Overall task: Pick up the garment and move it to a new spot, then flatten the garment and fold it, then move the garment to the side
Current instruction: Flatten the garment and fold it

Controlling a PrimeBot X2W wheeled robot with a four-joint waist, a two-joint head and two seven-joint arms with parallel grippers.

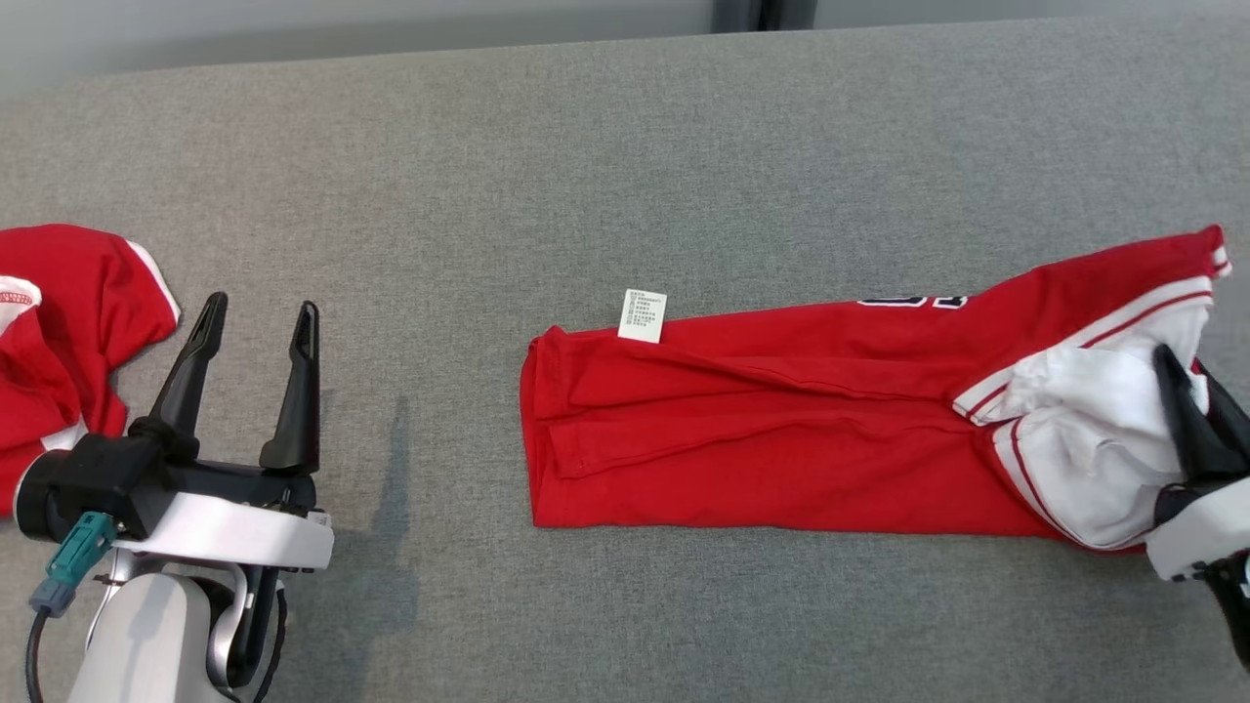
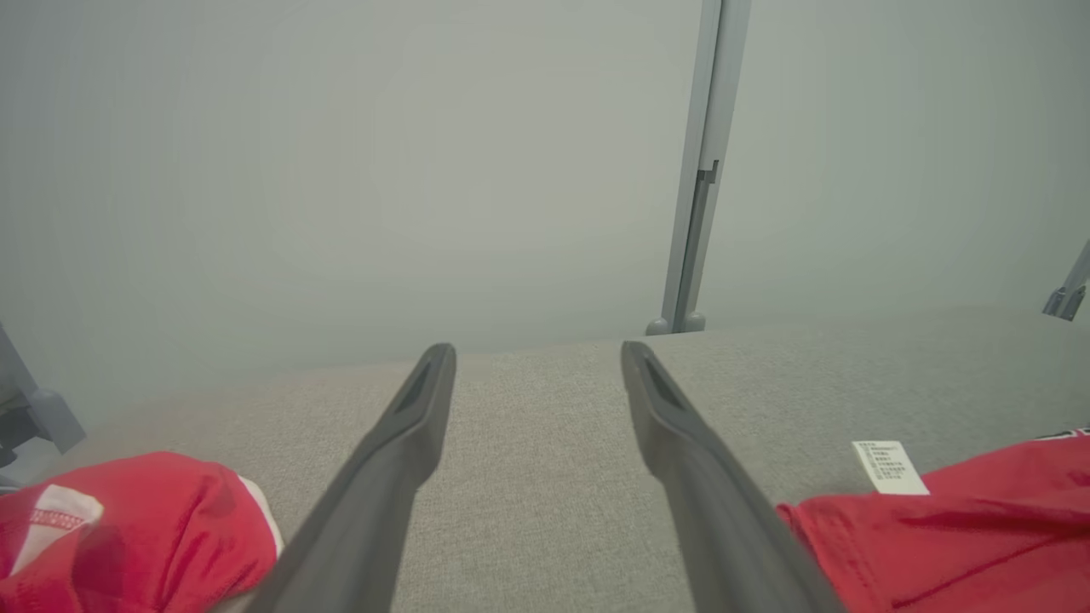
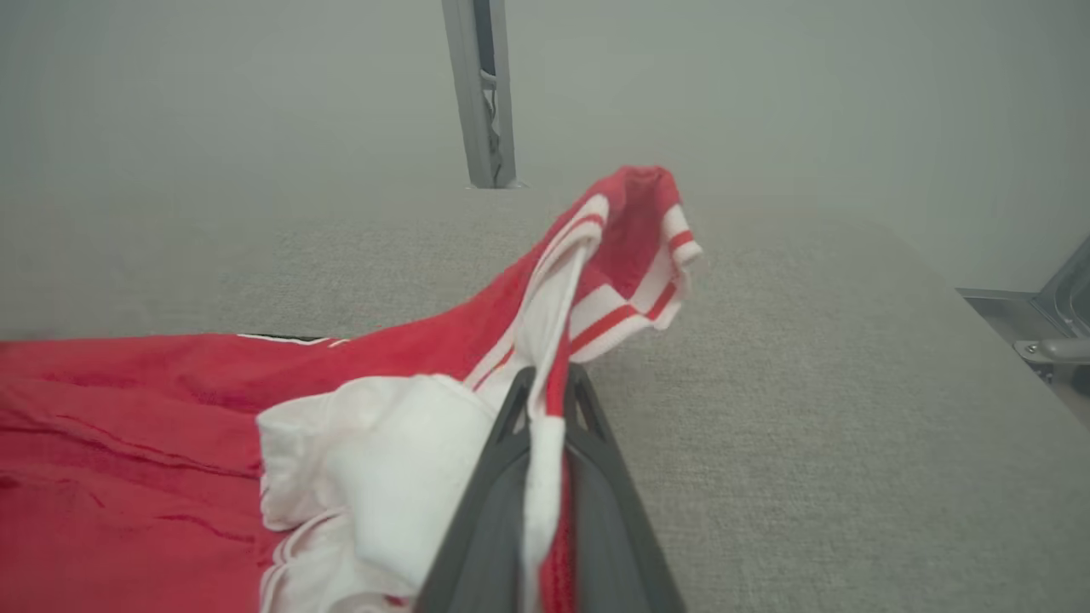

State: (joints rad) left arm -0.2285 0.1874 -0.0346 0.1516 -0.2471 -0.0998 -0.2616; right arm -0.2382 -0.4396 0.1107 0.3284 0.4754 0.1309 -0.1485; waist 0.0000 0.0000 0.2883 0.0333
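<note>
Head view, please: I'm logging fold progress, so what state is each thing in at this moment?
red garment: folded into a long strip, flat on the table, right end bunched.
care label: sticking out past the garment's far edge.
second red garment: crumpled, at the left.
left hand: open, empty.
right hand: shut on the red garment's white-trimmed end.
</note>
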